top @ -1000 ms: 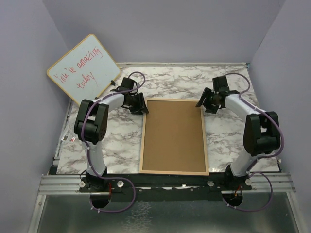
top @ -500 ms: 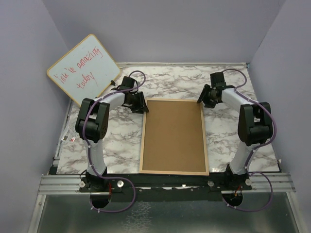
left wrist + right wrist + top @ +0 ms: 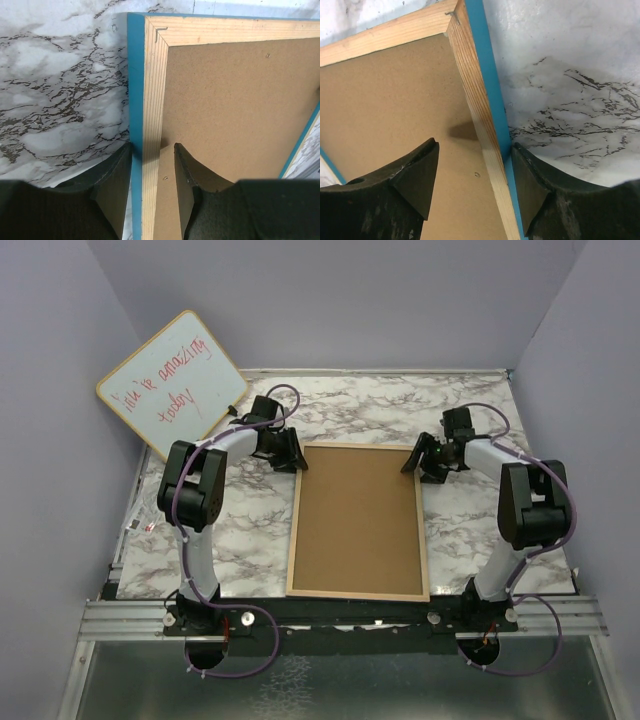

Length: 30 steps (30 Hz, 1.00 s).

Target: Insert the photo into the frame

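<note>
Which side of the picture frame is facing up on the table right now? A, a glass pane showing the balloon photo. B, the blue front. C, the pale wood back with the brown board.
C: the frame has its pale wood rails facing up around the brown backing board, with blue only along its outer edge.

From here the writing I can read is on the whiteboard [image 3: 172, 380] propped at the far left: red marker handwriting in two lines, slanting uphill with the board's tilt. The lower line says "today" and the upper one ends in "amazing". The short word before it looks like "you're", though its first letters are too scrawled to be sure.
</note>
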### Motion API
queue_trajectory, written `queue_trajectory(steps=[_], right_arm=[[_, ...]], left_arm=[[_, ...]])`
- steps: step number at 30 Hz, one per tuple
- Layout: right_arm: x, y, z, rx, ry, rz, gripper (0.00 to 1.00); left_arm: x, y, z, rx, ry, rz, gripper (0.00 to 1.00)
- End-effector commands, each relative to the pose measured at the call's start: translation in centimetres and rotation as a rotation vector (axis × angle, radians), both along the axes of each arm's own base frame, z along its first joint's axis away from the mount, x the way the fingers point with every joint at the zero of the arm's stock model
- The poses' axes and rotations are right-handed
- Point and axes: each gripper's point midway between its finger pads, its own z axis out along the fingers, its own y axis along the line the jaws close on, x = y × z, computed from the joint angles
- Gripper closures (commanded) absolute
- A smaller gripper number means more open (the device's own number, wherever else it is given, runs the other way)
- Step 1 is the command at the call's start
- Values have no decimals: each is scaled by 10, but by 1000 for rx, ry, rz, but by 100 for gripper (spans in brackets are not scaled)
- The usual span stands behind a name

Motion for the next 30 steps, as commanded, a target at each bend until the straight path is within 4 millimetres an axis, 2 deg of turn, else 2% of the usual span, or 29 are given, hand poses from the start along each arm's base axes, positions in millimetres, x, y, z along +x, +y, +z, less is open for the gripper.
queue_trajectory(steps=[1,4,8,12,21,24,30], right_arm=[[-25,36,11,194,21,147,36],[-19,44,30,241,-45,182,37],[-6,54,71,302,-171,216,37],[4,63,110,364,-276,234,37],[9,77,177,489,-438,264,37],[9,81,196,524,-478,282,37],[8,86,219,583,-495,287,37]], left_arm=[[-21,-19,-26,-9,91,-56,59],[-24,-27,-27,-19,95,-79,59],[-24,-38,-28,-31,98,-105,59],[-17,-50,-24,-44,83,-118,59],[-1,-79,-21,-80,62,-149,59],[6,-93,-17,-102,50,-164,59],[16,-116,-13,-148,41,-185,58]])
